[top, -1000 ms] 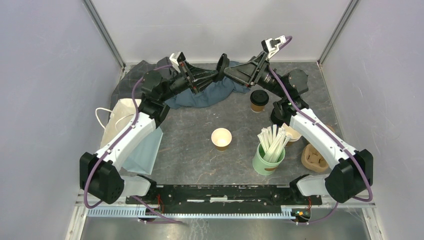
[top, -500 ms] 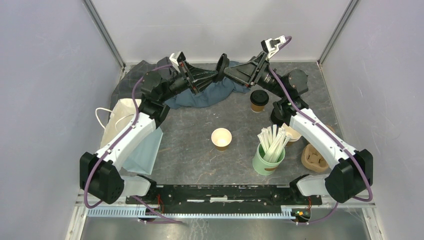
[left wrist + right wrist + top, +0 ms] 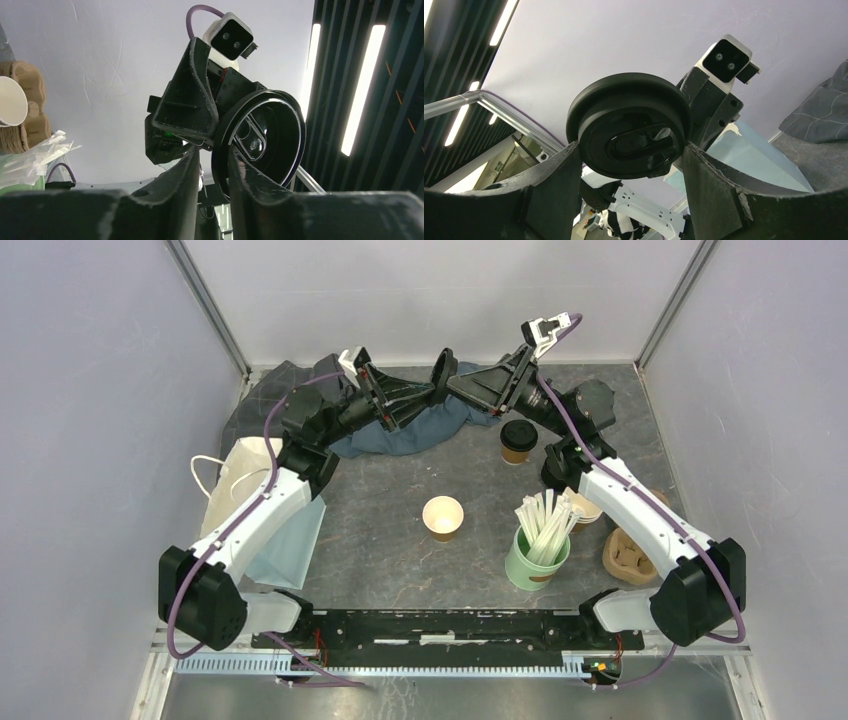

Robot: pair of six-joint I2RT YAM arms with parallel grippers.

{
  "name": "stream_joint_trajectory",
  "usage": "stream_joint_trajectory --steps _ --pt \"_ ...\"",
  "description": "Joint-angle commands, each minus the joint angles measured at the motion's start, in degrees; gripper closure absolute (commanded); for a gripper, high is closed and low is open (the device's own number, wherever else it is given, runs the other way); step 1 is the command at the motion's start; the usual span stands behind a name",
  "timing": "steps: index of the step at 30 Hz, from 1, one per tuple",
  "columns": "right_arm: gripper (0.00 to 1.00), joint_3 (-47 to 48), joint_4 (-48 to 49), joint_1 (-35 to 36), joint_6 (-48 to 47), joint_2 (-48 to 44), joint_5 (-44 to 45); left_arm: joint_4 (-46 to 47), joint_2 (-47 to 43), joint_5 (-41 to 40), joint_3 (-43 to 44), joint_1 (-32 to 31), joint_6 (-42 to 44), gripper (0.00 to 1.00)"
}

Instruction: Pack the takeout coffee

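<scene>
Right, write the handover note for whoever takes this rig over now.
Right gripper: fingers shut across the round black plastic sip lid, raised over the far side of the table.
Left gripper: fingers straddle that lid's rim; grip cannot be told.
Things: lidded brown kraft paper cup stands far right; lidless brown kraft paper cup stands mid-table.
Done: one cup lidded; nothing visibly packed.
Left: probably lid the open cup, then pack both; moulded brown pulp carrier lies right, light blue paper bag left.
</scene>
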Motion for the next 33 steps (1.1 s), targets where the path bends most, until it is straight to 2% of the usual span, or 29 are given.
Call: stream_joint_trajectory --steps 1,8,11,13,15,19,23,25,28,33 --pt "0.37 -0.71 5.76 0.26 0.94 -1.48 1.59 -1.84 -1.94 0.13 -1.64 0.08 0.68 0.62" --pt "0.38 -4.22 4.30 0.28 -0.65 -3.09 1.02 -3.38 -5.55 -0.25 -7.27 2.09 2.80 0.31" --pt "0.38 -6.93 -0.34 0.21 -4.14 -4.85 -0.02 -10.72 -8.32 0.72 -7.97 5.11 7.96 0.22" --pt "0.38 -8.64 -6.68 0.00 -9.05 -6.49 -0.47 -18.38 -9.40 2.25 -6.72 7.28 15.11 0.19" --pt "0.38 -8.64 -18.15 -0.16 -17.58 -7.94 -0.27 -30.23 -9.70 2.33 -3.80 9.12 23.84 0.18" --pt "0.37 -0.08 -55.15 0.40 -44.08 -7.70 8.81 -51.38 -7.22 -0.87 4.21 10.96 40.52 0.17" --pt "0.38 10.05 -80.33 2.96 -62.43 -3.04 22.09 -61.14 -3.12 -4.35 11.01 11.12 51.08 0.19" --pt "0.38 15.62 -90.03 6.51 -67.52 0.28 30.78 -64.58 -0.89 -6.34 14.15 11.19 54.94 0.20" --pt "0.38 23.01 -100.62 11.85 -70.16 5.58 40.74 -67.83 1.86 -9.31 18.21 11.20 60.15 0.20" --pt "0.40 34.09 -112.69 17.87 -70.31 15.04 48.58 -70.70 4.23 -13.91 22.32 11.20 67.98 0.20"
